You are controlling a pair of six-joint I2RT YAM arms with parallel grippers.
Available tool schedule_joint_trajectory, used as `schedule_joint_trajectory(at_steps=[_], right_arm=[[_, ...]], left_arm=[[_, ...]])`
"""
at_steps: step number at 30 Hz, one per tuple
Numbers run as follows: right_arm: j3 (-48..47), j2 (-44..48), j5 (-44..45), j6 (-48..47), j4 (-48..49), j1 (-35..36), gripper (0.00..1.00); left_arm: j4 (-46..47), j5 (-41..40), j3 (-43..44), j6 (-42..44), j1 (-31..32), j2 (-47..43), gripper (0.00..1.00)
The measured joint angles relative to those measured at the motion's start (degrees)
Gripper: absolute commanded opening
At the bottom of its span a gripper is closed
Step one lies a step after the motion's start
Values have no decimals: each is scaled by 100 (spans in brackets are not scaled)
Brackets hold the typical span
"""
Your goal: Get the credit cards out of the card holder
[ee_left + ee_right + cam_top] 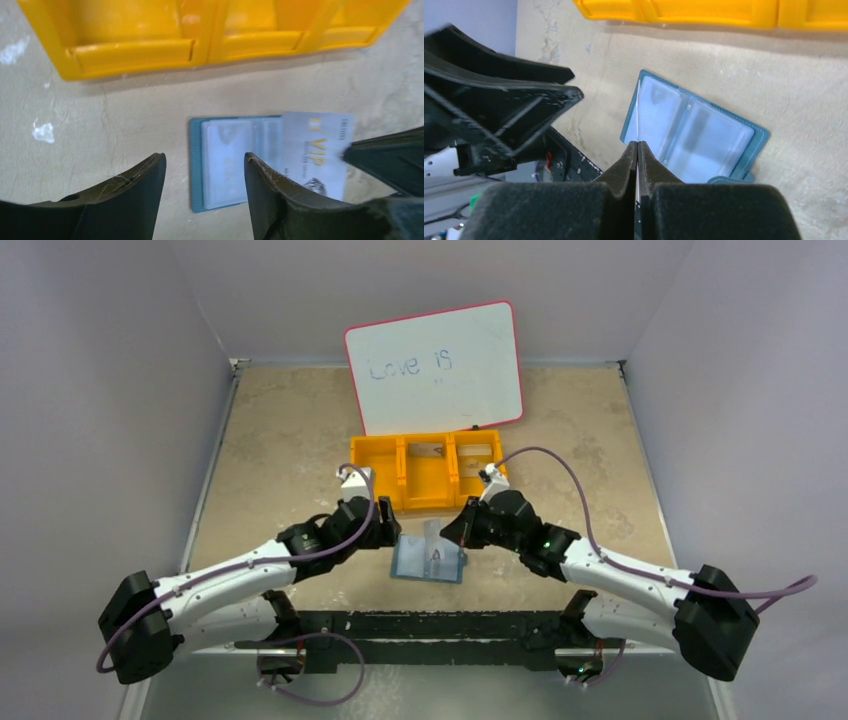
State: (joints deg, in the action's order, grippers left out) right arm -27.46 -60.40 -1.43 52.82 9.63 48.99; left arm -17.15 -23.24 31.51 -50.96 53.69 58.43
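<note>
Teal-blue card holder [704,135] lies spread open and flat on the table [290,440], clear pockets facing up, in front of the arm bases and just short of the orange bin [428,502]. Above it is the credit card [315,150], silver, pinched at one edge by the right gripper [638,150]. Its pads are pressed tight together on the card, so from the right wrist the card shows only as a thin line. That arm reaches in low from the right, wrist turned towards the middle. And the left gripper [204,162] hangs by the holder's left side, jaws spread apart with nothing between them, its arm stretched in low from the left. The two grippers sit near each other but apart, with the holder below and between them. Room to move: bare table to the left and right of the holder and a strip of it between holder and bin, with the bin's front wall close ahead. Gold letters on the card read "VIP"; the smaller print is too blurred to read. Behind the bin stands the pink-rimmed whiteboard [435,365], handwritten "Love is".
</note>
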Motion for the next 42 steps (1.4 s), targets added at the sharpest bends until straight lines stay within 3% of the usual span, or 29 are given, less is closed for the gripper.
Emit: schedule_joint_trajectory(at_steps=[3,9,18,26,36,42], right_arm=[[-181,-66,-114,-481,-46,-7,0],[-426,-105,-468,-1399,-74,-22,0],[-704,-109,-1163,-2262,-68,-26,0],[-745,-39,-1541,-2553,-63,-26,0],[-745,140,-1878,-2669,-42,-26,0],[-745,144,-1919,-2686,-28,-26,0]], left_arm=[[-26,352,345,496,-258,-212,64],[133,2048,826,1543,-1423,-575,67],[-369,4345,1998,3348,-1432,181,67],[-885,5296,2061,4472,-1432,643,66],[-1204,5805,2201,5278,-1432,951,64],[-1287,6341,2295,5541,-1432,1156,53]])
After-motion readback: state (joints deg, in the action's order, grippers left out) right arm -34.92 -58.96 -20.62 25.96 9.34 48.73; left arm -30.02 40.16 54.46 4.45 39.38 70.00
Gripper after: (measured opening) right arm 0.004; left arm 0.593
